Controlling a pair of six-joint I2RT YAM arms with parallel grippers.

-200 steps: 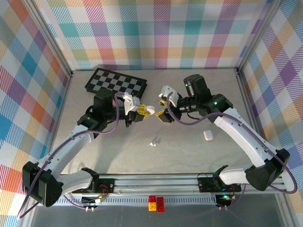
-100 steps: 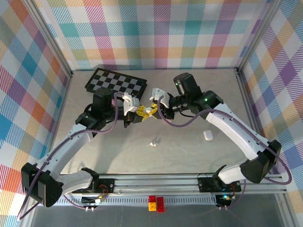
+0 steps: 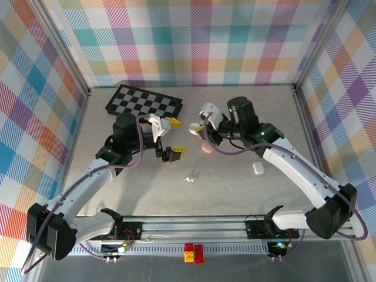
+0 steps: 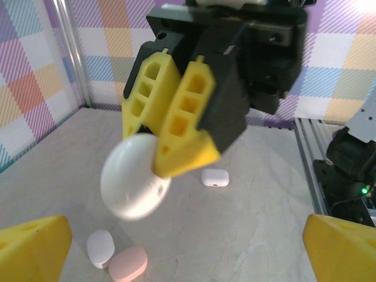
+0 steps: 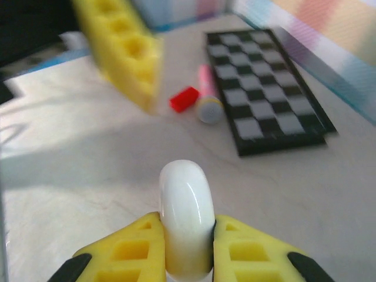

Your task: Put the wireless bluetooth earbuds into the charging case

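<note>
Too small to make out from above: earbuds (image 3: 190,178). Hidden between right fingers (image 5: 126,255): lower end of case (image 5: 187,205). Cut off at bottom corners: left fingertips (image 4: 32,249).

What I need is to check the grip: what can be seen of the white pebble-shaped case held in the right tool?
The white case is a smooth, glossy, rounded pebble of what looks like hard plastic. No seam or open lid can be made out. The right tool is shut on it, its yellow fingers pinching its two broad faces, and most of it sticks out past their tips. It hangs in the air above the table, touching nothing else.
</note>
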